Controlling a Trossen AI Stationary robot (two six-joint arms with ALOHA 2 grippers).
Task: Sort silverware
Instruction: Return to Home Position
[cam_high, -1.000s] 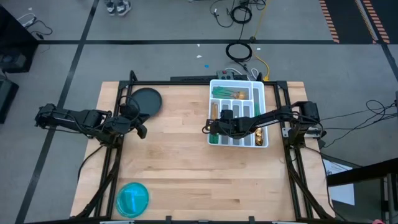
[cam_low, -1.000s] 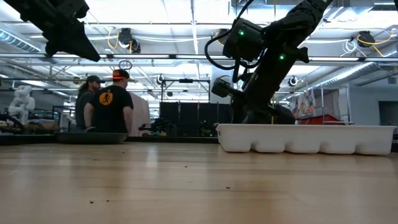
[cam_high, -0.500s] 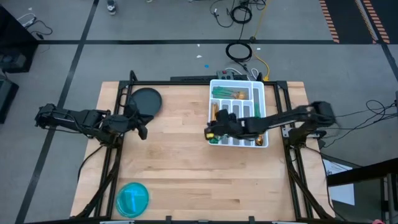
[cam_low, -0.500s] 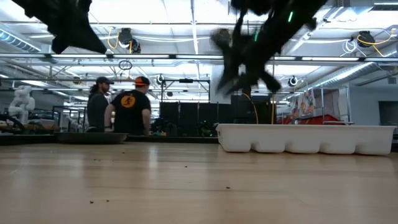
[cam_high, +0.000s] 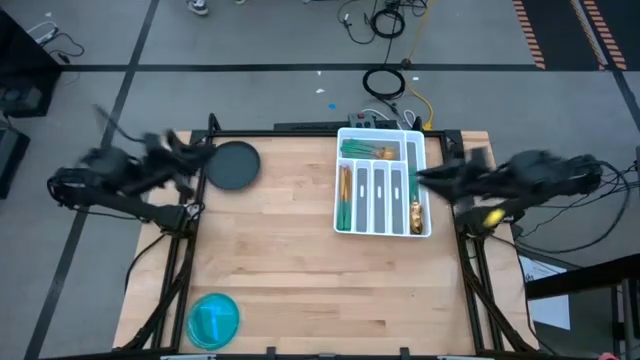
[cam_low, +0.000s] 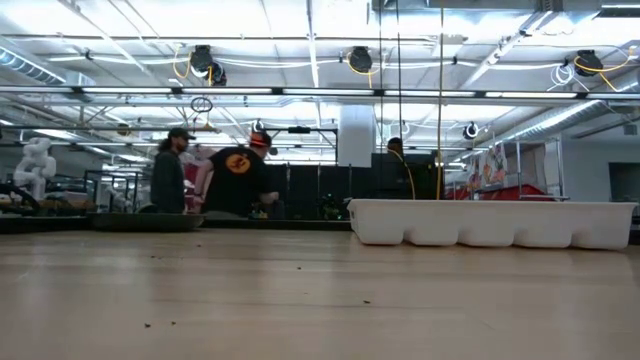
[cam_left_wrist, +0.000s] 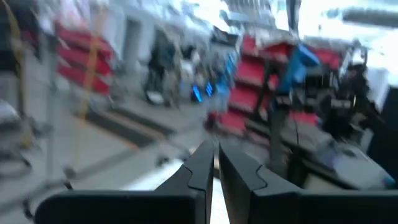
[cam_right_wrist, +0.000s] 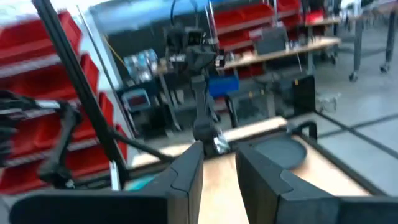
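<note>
Silverware (cam_high: 344, 212) lying lengthwise in the slots of the white tray (cam_high: 385, 235), more in its far compartment; none seen loose on the wooden table (cam_high: 290, 260). At the tray's right edge, right gripper (cam_right_wrist: 219, 149), fingers parted, empty. Well apart, left gripper (cam_left_wrist: 215, 149), fingers nearly together, empty, beside black plate (cam_high: 235, 165). Beyond, people (cam_low: 235, 175) in the workshop.

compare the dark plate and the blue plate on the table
The dark plate is matte charcoal; the blue plate is shiny teal-blue. In the high view the dark plate lies at the upper-left corner of the table, the blue plate at its lower-left edge. Both are round.
</note>
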